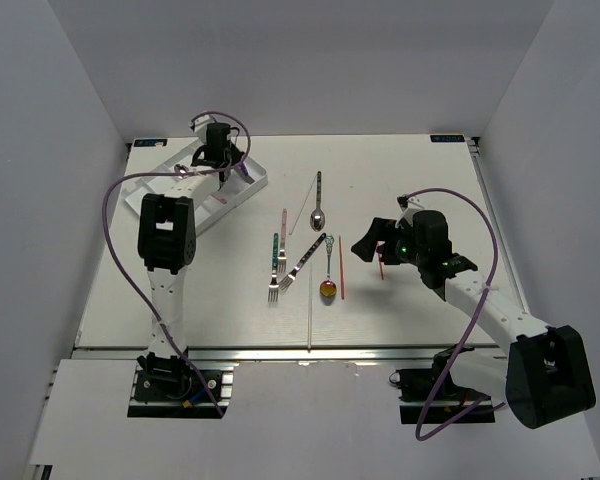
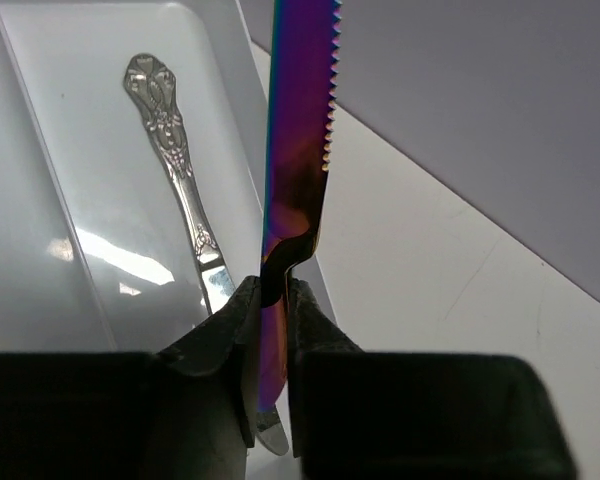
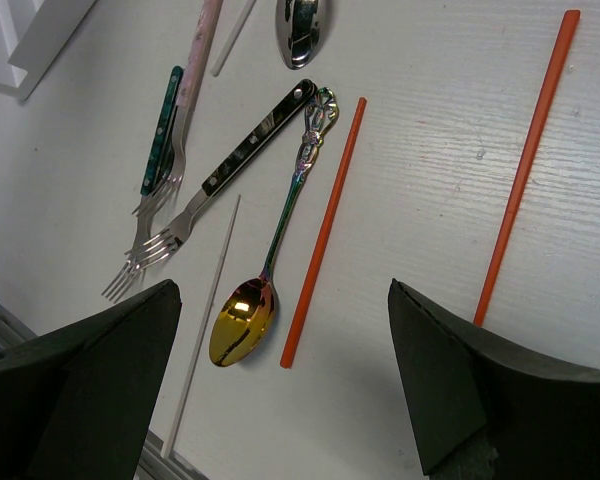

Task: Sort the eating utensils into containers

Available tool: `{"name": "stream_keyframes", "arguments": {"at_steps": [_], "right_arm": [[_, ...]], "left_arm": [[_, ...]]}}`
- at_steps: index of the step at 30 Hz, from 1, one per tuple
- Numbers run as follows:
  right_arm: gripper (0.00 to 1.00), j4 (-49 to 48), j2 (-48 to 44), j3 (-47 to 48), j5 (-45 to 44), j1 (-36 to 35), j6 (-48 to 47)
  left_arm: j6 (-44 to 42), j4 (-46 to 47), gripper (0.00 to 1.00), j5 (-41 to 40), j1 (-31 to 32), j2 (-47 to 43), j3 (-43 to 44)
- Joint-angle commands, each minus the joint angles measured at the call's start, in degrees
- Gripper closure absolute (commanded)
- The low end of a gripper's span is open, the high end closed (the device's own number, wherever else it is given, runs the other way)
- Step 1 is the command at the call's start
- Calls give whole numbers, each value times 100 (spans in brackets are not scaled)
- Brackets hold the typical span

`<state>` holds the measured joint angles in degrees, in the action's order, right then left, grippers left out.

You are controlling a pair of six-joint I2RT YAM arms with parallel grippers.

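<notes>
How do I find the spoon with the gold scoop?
Look at the middle of the white table. The spoon lies there just left of a red stick, as seen from above. It alone has a shiny gold bowl and a curly rainbow handle.

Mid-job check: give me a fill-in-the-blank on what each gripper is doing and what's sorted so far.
The left gripper holds the serrated rainbow ____.
The right gripper hovers with its jaws ____.
A silver utensil lies inside the white ____.
____ red sticks lie on the table.
Missing: knife, open, tray, two.
</notes>
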<state>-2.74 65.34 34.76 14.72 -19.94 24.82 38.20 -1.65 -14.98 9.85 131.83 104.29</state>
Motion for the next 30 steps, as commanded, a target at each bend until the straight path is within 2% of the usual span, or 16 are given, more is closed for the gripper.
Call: {"name": "stream_keyframes", "arguments": {"at_steps": [1, 2, 3, 4, 7, 12, 13, 14, 15, 17, 20, 22, 23, 26, 27, 30], "right_arm": [[11, -42, 49, 92, -31, -18, -109], [11, -33, 66, 101, -31, -18, -109], [11, -33, 75, 101, -31, -18, -109], [11, -33, 75, 101, -31, -10, -109], [11, -42, 93, 101, -75, -18, -109], [11, 11, 137, 189, -13, -10, -91], [11, 2, 137, 223, -13, -18, -65], [11, -7, 137, 250, -13, -44, -4], [11, 10, 145, 294, -74, -79, 23], [12, 141, 259, 496, -241, -298, 49], [12, 457, 566, 1012, -1108, -719, 58], [12, 800, 821, 1382, -1505, -940, 49], [13, 915, 1144, 1802, -1951, -1089, 67], [14, 1284, 1960, 2706, -2734, -1292, 76], [15, 1476, 2217, 2963, -2877, -1319, 84], [19, 1802, 3263, 4062, -3212, -1380, -20]], "left_arm": [[354, 490, 78, 31, -18, -341, -250], [381, 612, 68, 39, -27, -403, -356], [408, 648, 48, -13, -27, -465, -452], [495, 675, 41, -40, -18, -613, -549], [522, 763, 34, -58, -27, -869, -822], [435, 1009, 26, -40, -18, -2142, -1569], [313, 765, 22, -31, -9, -2370, -1631], [242, 580, 6, -40, 26, -2851, -1770], [67, 404, 2, -40, 52, -3099, -1850], [-110, -290, 2, -118, 192, -3835, -2043], [-382, -1169, 2, -469, 420, -4820, -2605], [-505, -1512, 2, -646, 544, -5358, -3290], [-584, -1609, 2, -672, 553, -5839, -3536], [-734, -2153, 2, -673, 553, -6370, -4170], [-969, -2582, 2, -647, 553, -6589, -4206], [-1857, -2989, 2, -68, 571, -7116, -4443]]}}
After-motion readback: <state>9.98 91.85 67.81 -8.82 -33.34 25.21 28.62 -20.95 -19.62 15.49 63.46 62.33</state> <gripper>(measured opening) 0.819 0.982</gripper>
